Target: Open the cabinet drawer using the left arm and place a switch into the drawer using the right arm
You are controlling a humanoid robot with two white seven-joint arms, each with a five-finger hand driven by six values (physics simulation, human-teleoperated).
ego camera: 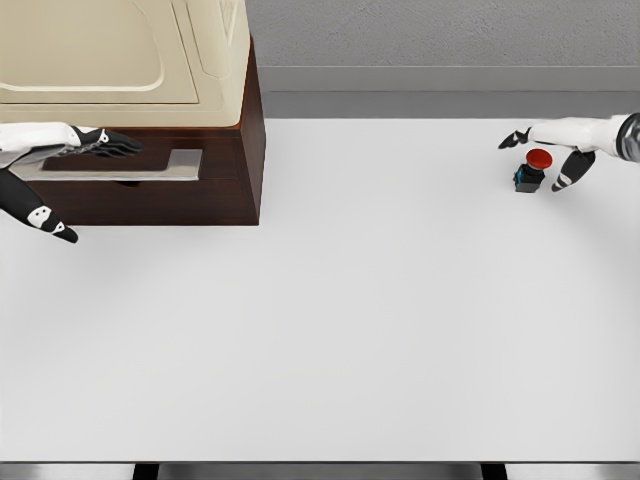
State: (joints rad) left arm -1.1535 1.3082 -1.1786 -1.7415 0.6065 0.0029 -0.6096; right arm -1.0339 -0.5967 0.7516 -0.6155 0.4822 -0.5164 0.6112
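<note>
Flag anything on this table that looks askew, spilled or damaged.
Nothing stands out. The cabinet sits square at the far left, its drawer handle level under the left hand. The switch stands upright, red cap up, below the right hand.

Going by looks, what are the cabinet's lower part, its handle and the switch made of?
Cabinet base: dark reddish-brown, looks like stained wood, though it is a render. Handle: pale grey flat bar with a soft sheen, probably brushed metal. Switch: glossy red cap on a black body, likely plastic.

A broad white table fills the room before me under soft, even light. Toward twelve o'clock, a grey textured wall stands behind it.
</note>
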